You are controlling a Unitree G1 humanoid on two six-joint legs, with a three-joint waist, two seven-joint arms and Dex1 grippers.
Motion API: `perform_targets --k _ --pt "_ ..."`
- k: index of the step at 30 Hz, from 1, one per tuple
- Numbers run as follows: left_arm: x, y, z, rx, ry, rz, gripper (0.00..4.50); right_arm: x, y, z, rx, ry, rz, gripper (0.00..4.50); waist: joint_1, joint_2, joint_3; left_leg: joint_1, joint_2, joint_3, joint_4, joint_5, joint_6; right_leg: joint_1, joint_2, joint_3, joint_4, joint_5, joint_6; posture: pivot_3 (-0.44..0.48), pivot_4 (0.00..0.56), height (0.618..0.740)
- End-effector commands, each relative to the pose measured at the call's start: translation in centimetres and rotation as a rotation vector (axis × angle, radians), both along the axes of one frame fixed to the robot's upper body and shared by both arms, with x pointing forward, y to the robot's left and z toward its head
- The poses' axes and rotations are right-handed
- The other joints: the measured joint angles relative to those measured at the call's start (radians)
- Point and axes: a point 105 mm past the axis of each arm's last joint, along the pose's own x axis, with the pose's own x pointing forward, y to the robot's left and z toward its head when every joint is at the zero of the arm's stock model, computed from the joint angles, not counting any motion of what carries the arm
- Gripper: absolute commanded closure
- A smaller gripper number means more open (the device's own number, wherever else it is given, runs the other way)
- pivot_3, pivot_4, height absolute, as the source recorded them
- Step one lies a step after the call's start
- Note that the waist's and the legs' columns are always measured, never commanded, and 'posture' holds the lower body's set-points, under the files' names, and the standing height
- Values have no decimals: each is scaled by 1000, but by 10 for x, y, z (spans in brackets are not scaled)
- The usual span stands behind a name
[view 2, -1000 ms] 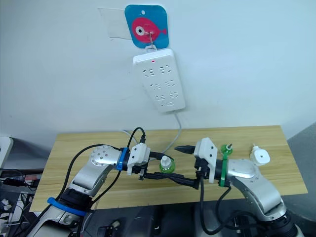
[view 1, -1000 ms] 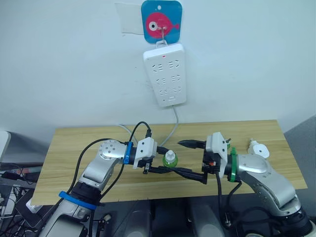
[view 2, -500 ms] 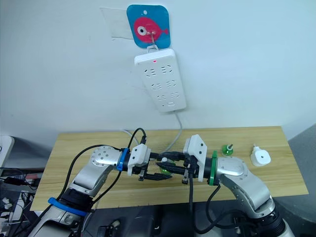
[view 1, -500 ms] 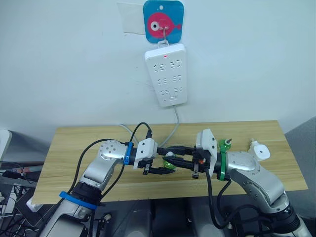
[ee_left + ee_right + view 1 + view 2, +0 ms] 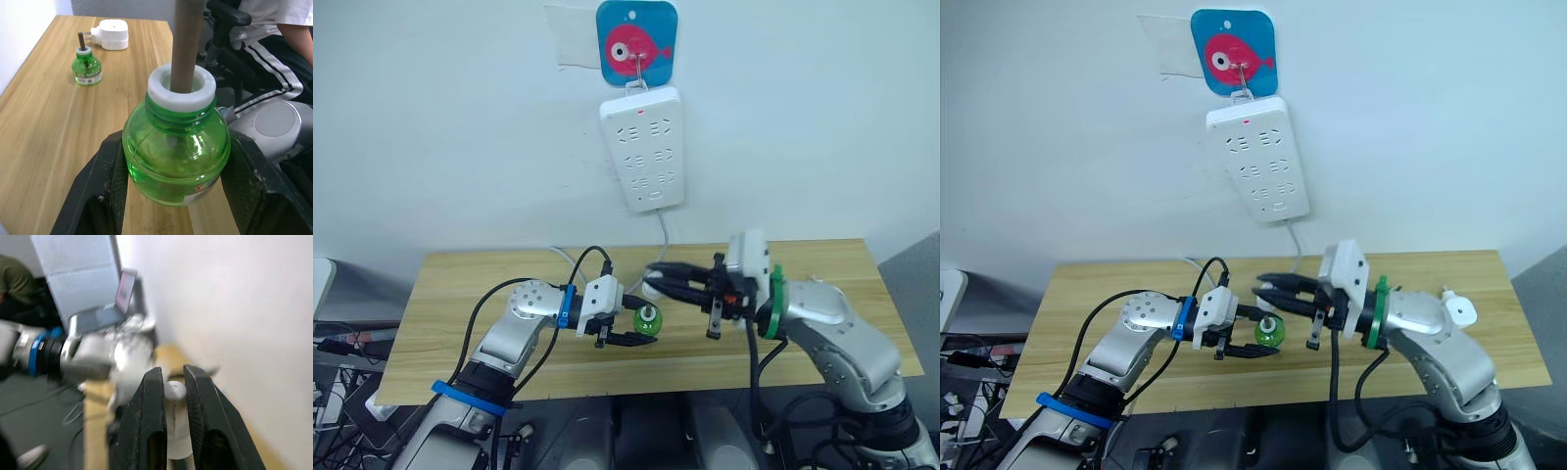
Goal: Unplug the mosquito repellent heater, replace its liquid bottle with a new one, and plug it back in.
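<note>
The right tool (image 5: 658, 278), which a moment ago was pressed in against the small green plastic liquid bottle (image 5: 176, 147), has lifted away toward the middle of the frame, its fingers pinched together on a small white rounded cap (image 5: 174, 390). The left tool (image 5: 639, 321) stays clamped round the bottle's belly, low and centre over the light wooden table (image 5: 460, 284). The bottle's white collar and brown wick rod stand bare, so I judge the new bottle uncapped and ready to fit. The white rounded mosquito repellent heater (image 5: 1456, 311) lies unplugged on the table at the right edge, beside a second green wick bottle (image 5: 87, 66). A red mark shows on the held bottle's label, but no writing is legible.
</note>
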Motion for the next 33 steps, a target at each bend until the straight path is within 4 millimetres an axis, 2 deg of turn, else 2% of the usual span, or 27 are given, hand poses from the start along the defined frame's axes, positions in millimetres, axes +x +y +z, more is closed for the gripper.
perform_targets --k 1,2,5,10,17,19,21,26,33 --pt "3 2 1 -15 -25 24 2248 4 -8 23 82 -6 -76 4289 -1 0 0 0 0 0 0 0 0 0 0 0 0 0 0 -97 279 740" --pt "3 3 0 -17 -26 34 2248 11 -12 24 95 8 -133 4289 -1 0 0 0 0 0 0 0 0 0 0 1 0 0 0 -97 279 740" --pt "3 4 -1 -22 -27 49 2248 38 -30 8 69 31 -334 4289 -2 0 0 0 0 0 0 0 0 0 0 1 0 0 0 -97 279 740" --pt "0 7 0 -20 -27 57 2248 66 -53 -36 6 32 -582 4289 -3 0 0 0 0 2 0 0 0 -1 0 1 0 0 0 -89 280 740" --pt "-2 12 1 -12 -24 70 2248 83 -71 -95 28 141 -784 4289 -9 0 0 1 0 4 0 0 0 -1 0 2 2 0 0 -79 283 740" --pt "-3 12 -1 -6 -19 74 2248 84 -71 -124 -63 124 -792 4289 -10 0 0 2 0 4 -1 0 0 -1 0 2 2 0 0 -79 283 740" --pt "-4 11 -1 -6 -17 74 2248 88 -77 -139 -43 157 -857 4289 -10 0 0 3 0 5 -1 0 0 -1 0 2 2 0 0 -66 280 740" --pt "-4 13 1 -1 -14 74 2248 94 -92 -151 -40 143 -950 4289 -11 0 0 4 0 6 -1 0 0 -1 0 4 4 0 0 -62 286 740" --pt "-7 13 1 4 -12 68 2248 98 -101 -161 -38 153 -993 4289 -11 0 0 5 1 7 -1 0 0 -1 1 5 5 0 0 -61 274 740"
